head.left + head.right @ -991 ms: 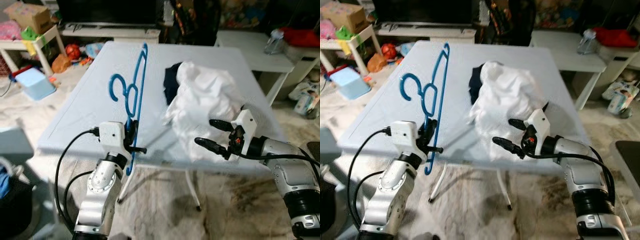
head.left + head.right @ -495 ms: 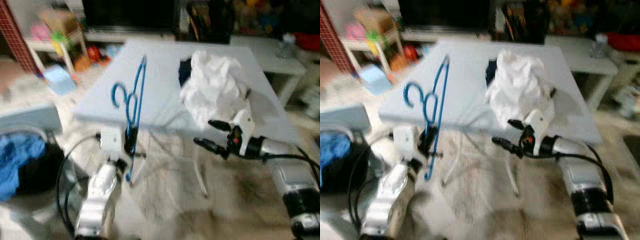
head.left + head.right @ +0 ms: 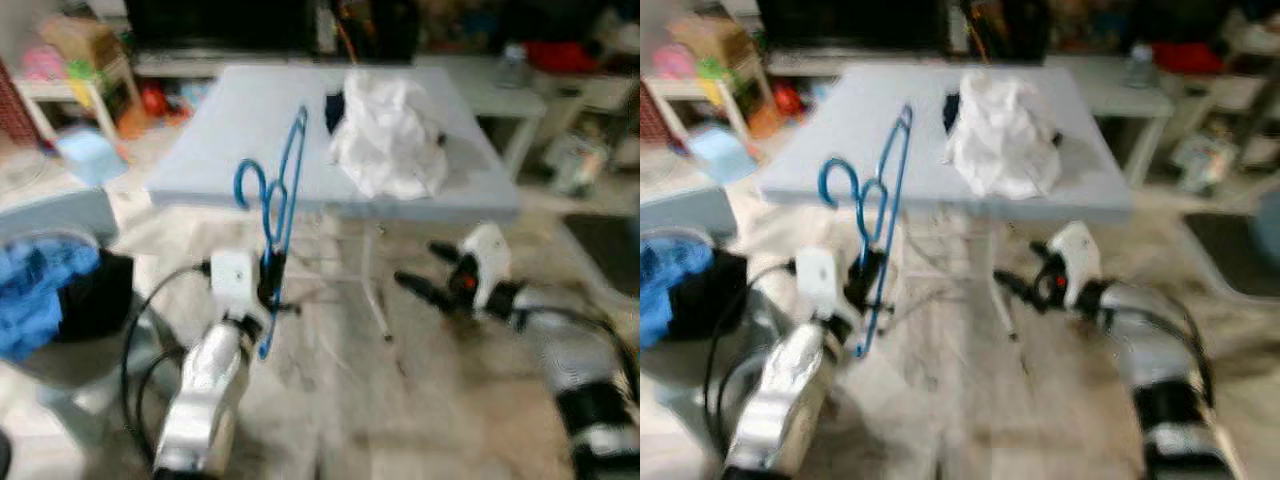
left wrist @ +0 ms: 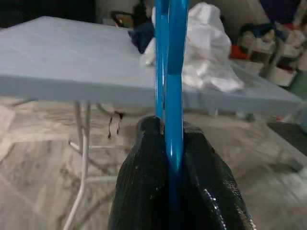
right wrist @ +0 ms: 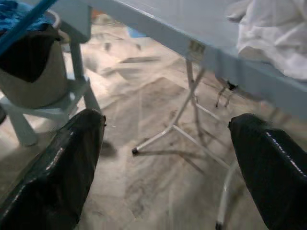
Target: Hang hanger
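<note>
Table [image 3: 230,110] farther; hanger [image 3: 283,190] pincer-held

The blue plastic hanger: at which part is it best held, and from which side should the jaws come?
On the sloping shoulder arm of the blue plastic hanger, approached from below. That arm is thin and even, so the left gripper shuts firmly on it, and the hook at the top is left free for hanging.

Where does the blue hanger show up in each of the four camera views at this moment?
Left eye view: blue hanger stands upright left of centre, clamped in the left gripper.
Right eye view: left of centre again, in front of the table edge.
Left wrist view: vertical bars rising from between the black fingers.
Right wrist view: a blue bar crossing one corner.
Shared landmark: the white cloth pile on the light blue table.
</note>
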You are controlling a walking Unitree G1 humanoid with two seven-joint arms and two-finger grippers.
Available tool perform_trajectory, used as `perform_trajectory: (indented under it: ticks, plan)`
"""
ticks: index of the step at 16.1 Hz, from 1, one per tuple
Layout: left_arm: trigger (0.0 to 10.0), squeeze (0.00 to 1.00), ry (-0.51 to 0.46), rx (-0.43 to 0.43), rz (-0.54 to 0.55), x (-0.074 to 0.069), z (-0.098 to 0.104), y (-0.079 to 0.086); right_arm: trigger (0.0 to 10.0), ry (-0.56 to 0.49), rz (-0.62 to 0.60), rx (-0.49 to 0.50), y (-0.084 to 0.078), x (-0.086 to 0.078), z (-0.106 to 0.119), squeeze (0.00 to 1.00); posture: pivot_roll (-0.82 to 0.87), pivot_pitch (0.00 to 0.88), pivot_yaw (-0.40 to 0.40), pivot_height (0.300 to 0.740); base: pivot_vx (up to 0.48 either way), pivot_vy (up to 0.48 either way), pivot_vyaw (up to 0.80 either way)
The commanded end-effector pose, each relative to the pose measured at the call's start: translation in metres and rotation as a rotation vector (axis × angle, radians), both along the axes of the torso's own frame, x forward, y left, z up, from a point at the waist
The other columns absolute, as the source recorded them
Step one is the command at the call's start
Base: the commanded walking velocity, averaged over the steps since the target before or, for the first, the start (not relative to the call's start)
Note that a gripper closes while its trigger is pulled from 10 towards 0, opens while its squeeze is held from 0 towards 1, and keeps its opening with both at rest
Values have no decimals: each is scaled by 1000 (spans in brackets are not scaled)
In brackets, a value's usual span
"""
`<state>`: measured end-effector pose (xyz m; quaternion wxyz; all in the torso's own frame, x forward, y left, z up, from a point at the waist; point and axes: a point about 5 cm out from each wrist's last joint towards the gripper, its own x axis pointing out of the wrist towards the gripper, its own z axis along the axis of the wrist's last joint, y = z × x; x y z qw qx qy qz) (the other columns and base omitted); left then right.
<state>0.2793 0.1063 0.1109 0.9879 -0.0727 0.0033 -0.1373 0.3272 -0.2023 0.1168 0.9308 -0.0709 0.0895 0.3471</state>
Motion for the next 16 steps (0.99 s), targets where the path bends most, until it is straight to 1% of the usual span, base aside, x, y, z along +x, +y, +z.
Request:
perform_trajectory:
  ticks: [1, 2, 3, 4, 5, 7, 8, 9, 10, 11, 16]
  plan:
    - [10000, 0, -11, 8, 8, 2, 3, 3, 10000, -39, -36, -12, 0, 6, 7, 0, -32, 0, -14, 740, 0, 0, 0]
    - [10000, 0, -6, 5, 1, 2, 1, 3, 10000, -40, -86, -15, 1, 8, 3, 0, -34, 0, -16, 740, 0, 0, 0]
    - [10000, 0, 13, 14, -10, 1, -5, 3, 10000, -28, -206, 12, 1, 12, -5, 0, -34, 0, -16, 740, 0, 0, 0]
    - [10000, 0, 37, 19, -7, 1, -11, 5, 10000, -18, -244, 29, 4, 11, -11, 0, -34, 0, -21, 740, 0, 0, 0]
    - [10000, 0, 74, 22, -18, 1, -19, 9, 10000, 4, -319, 57, 7, 9, -21, 0, -35, 0, -23, 740, 0, 0, 0]
    - [10000, 0, 145, 42, -32, 1, -30, 14, 10000, 21, -364, 87, 12, 5, -29, 0, -36, 0, -23, 740, 0, 0, 0]
    - [10000, 0, 175, 60, -37, 1, -35, 16, 10000, 15, -376, 83, 13, 5, -31, 0, -40, 0, -22, 740, 0, 0, 0]
    - [10000, 0, 213, 51, -48, 0, -40, 17, 9686, 16, -400, 94, 16, 3, -34, 0, -40, 0, -22, 740, 0, 0, 0]
    - [10000, 0, 225, 60, -53, 1, -42, 19, 0, 17, -419, 107, 18, 2, -37, 0, -41, 0, -25, 740, 0, 0, 0]
    - [10000, 0, 230, 78, -62, 2, -44, 19, 0, 21, -438, 107, 19, 1, -39, 0, -41, 0, -25, 740, 0, 0, 0]
    - [10000, 0, 251, 82, -99, 1, -47, 13, 0, 38, -503, 124, 17, 3, -42, 0, -45, 0, -28, 740, 0, 0, 0]
